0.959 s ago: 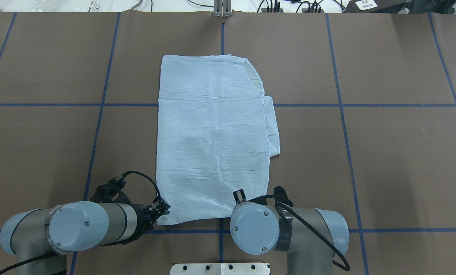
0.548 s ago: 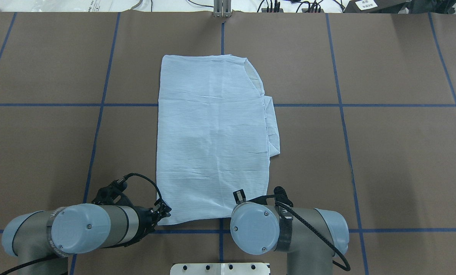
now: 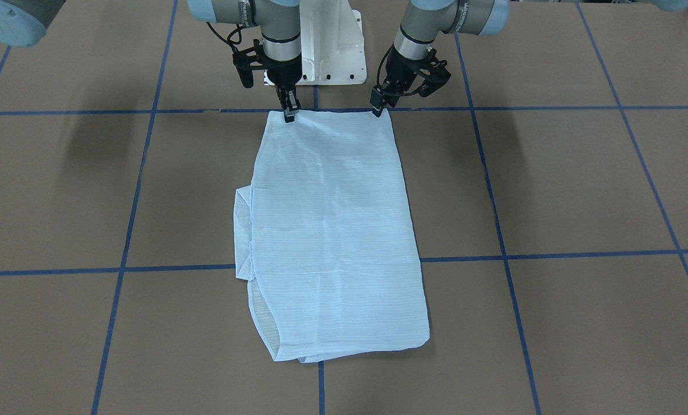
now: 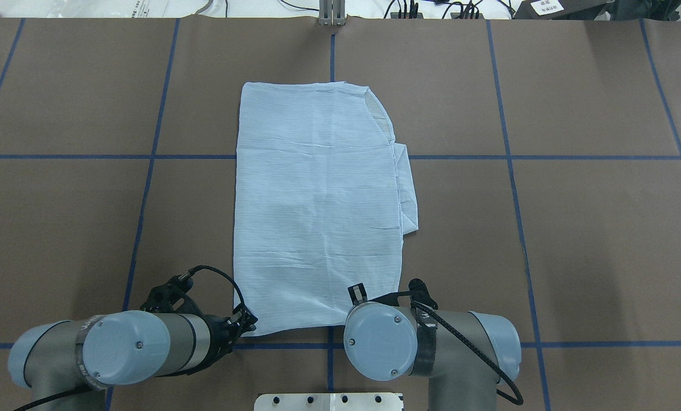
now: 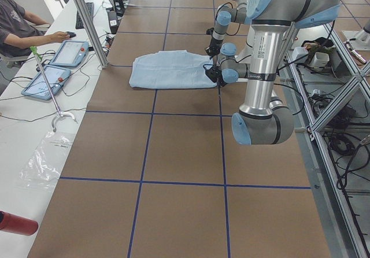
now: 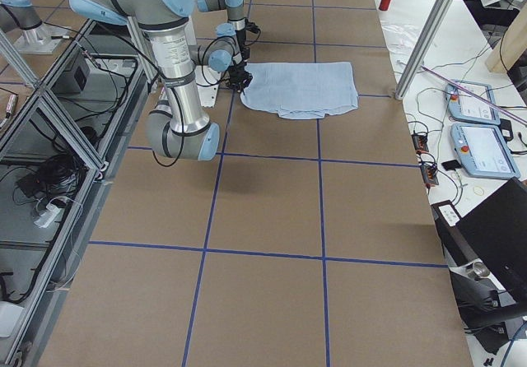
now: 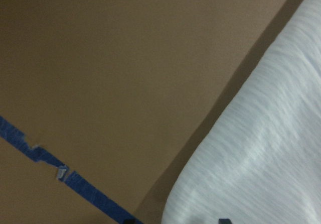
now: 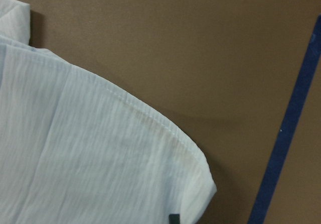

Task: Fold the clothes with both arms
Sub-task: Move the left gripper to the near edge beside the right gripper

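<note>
The pale-blue striped shirt [image 4: 317,211] lies flat on the brown table, folded into a long rectangle; it also shows in the front view [image 3: 332,230]. Its collar end is far from me, and folded cloth sticks out on my right. My left gripper [image 3: 378,109] is low at the shirt's near left corner [image 4: 248,325]. In the left wrist view its tips [image 7: 177,221] stand apart, open, over the shirt's edge. My right gripper [image 3: 289,115] is shut on the shirt's near right corner [image 8: 174,218]. In the overhead view my own arm hides it.
The white pedestal base [image 3: 332,52] stands just behind both grippers. Blue tape lines [image 4: 146,156] grid the table. A metal post [image 4: 332,14] stands at the far edge. An operator [image 5: 17,26] and tablets [image 5: 58,61] are at a side bench.
My left arm has shifted a little toward me and to the right, bringing its gripper lower at the shirt's near left corner. My right arm and the shirt have not moved.
</note>
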`<state>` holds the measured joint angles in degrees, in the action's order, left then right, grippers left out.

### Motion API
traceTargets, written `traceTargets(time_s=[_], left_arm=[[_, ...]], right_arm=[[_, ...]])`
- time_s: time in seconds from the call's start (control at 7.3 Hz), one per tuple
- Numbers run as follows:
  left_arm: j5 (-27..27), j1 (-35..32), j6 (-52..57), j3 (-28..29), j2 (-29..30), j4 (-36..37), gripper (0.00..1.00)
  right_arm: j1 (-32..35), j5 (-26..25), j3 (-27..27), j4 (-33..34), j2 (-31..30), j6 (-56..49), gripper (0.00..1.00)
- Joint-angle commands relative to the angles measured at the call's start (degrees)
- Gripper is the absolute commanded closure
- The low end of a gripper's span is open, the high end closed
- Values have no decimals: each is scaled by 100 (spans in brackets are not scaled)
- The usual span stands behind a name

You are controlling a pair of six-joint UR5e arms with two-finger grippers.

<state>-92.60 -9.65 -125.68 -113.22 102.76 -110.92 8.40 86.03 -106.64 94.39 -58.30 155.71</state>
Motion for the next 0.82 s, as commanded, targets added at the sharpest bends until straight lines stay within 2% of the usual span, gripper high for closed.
traceTargets(time_s=[0.0,0.14,0.27,0.41,0.55,0.69], left_arm=[[-3,50,0,55,42,0,41],[5,42,0,55,51,0,56],[6,24,-9,64,51,0,82],[14,-28,9,72,51,0,89],[40,-116,35,72,51,0,100],[41,-204,61,38,51,0,100]], right_arm=[[-5,-7,-6,0,3,3,100],[-14,-7,-6,0,3,3,100],[-14,-7,-6,0,-6,3,100],[-23,-16,-6,0,-6,3,100],[-14,-16,3,0,-6,3,100],[-14,-16,-6,0,3,3,100]])
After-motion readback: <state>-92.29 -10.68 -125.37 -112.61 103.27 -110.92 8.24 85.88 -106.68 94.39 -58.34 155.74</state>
